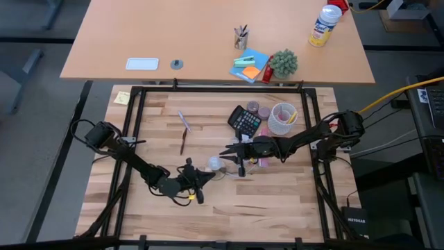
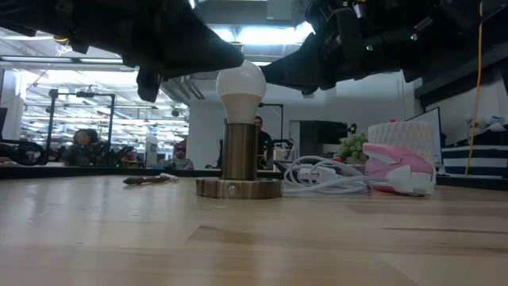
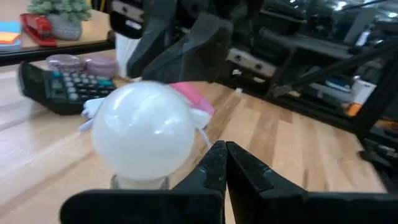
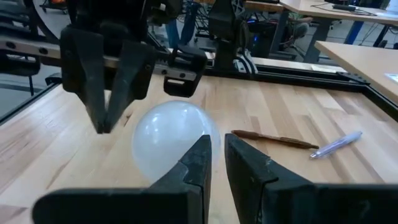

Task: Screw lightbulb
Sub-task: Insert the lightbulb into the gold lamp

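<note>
The frosted-white rounded lightbulb (image 2: 240,86) stands upright between both tools, left tool (image 3: 225,163) pinched narrow, right tool (image 4: 217,158) likewise; a sideways nudge might, I'd guess, cross-thread it.

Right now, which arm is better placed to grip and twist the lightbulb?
Right, probably. The right tool points almost straight at the lightbulb; the left tool is shut with the lightbulb off to one side. Neither holds it.

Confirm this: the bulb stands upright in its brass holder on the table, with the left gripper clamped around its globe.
Not quite. The lightbulb does stand upright in the brass holder, but the left gripper isn't clamped on it: the left wrist view shows its fingers closed together beside the globe, holding nothing.
</note>
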